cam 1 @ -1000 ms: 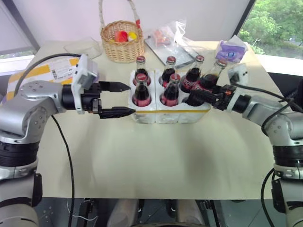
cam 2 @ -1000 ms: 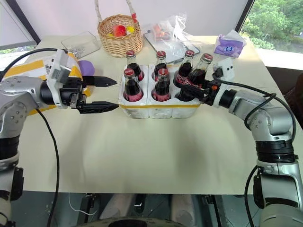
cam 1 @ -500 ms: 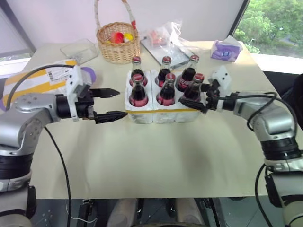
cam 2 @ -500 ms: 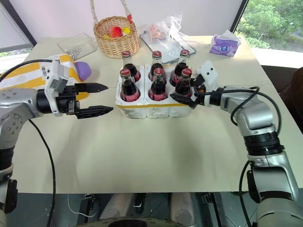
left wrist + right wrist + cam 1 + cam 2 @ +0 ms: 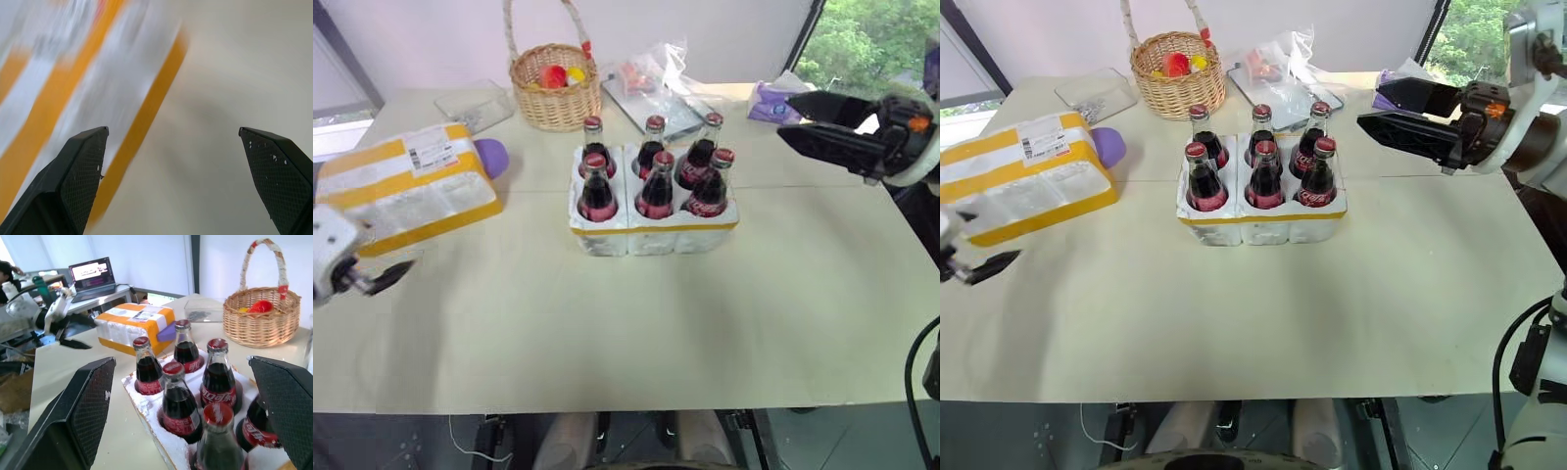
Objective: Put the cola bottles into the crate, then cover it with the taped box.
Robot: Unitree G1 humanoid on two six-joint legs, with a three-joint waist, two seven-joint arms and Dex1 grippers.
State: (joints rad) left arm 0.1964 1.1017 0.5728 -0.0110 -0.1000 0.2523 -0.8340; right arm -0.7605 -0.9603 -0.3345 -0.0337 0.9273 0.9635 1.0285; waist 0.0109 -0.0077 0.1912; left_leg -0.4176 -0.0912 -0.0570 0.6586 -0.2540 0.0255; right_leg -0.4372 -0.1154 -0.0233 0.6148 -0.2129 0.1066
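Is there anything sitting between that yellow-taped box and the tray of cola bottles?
Only bare table between the box and the crate, in the right eye view; a purple thing sits behind the box's far corner.

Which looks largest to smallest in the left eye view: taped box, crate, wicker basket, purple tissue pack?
1. taped box, though it lies nearer the camera than the basket.
2. crate, holding six bottles.
3. wicker basket, counting its tall handle; farther back, so unsure against the crate.
4. purple tissue pack, partly hidden.
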